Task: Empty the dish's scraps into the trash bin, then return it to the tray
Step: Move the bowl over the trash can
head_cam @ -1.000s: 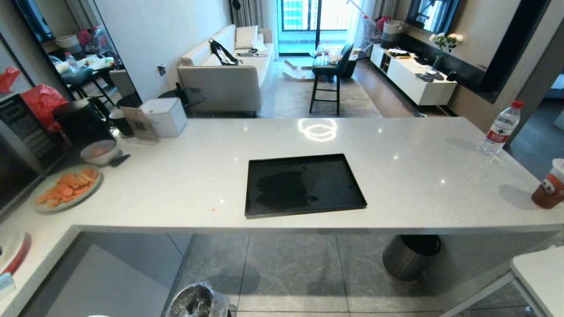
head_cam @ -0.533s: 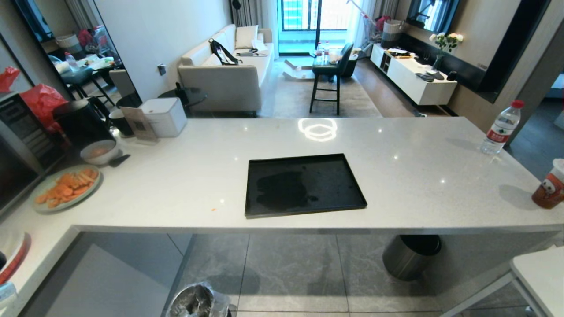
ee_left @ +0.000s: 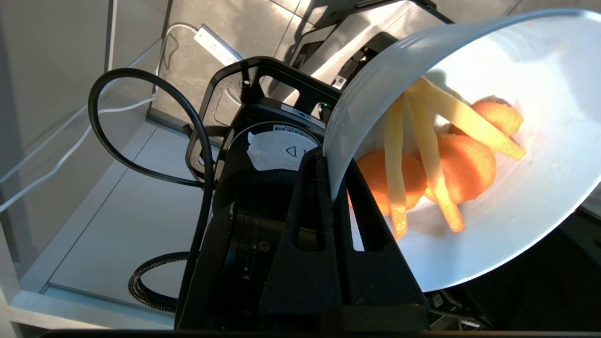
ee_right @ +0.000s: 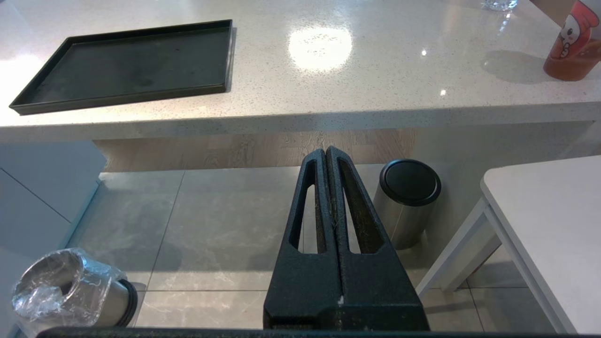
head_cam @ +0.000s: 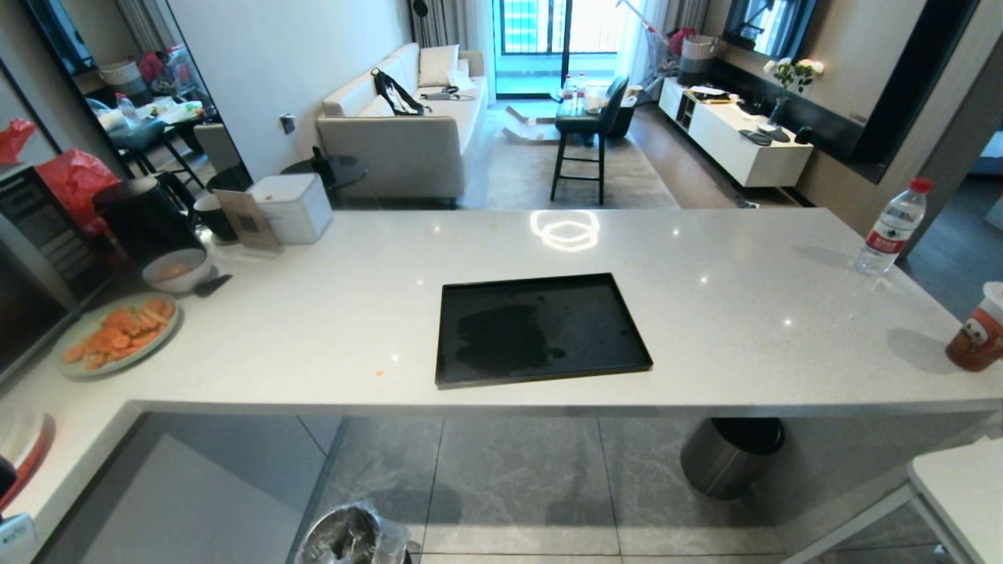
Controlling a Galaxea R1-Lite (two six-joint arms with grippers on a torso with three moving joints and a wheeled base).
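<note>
In the left wrist view my left gripper (ee_left: 331, 173) is shut on the rim of the dish (ee_left: 516, 188), a glossy white bowl held tilted on its side. The scraps (ee_left: 436, 164), orange carrot slices and pale yellow sticks, lie inside it against the lower wall. Behind the dish I see the robot's dark base and cables, not the bin. The black tray (head_cam: 541, 329) lies bare on the counter, with a wet smear. The trash bin (head_cam: 349, 536), with its clear liner, stands on the floor in front of the counter. My right gripper (ee_right: 326, 152) hangs shut and holds nothing, over the floor tiles.
A green plate of orange pieces (head_cam: 117, 333) and a greyish bowl (head_cam: 176, 270) sit at the counter's left end. A water bottle (head_cam: 889, 231) and a red cup (head_cam: 975, 329) stand at the right. A matte steel cylinder (head_cam: 729, 458) stands under the counter beside a white table (head_cam: 964, 486).
A pale part at the head view's lower left corner has slipped a little lower. The tray, the bin and the things on the counter are unchanged.
</note>
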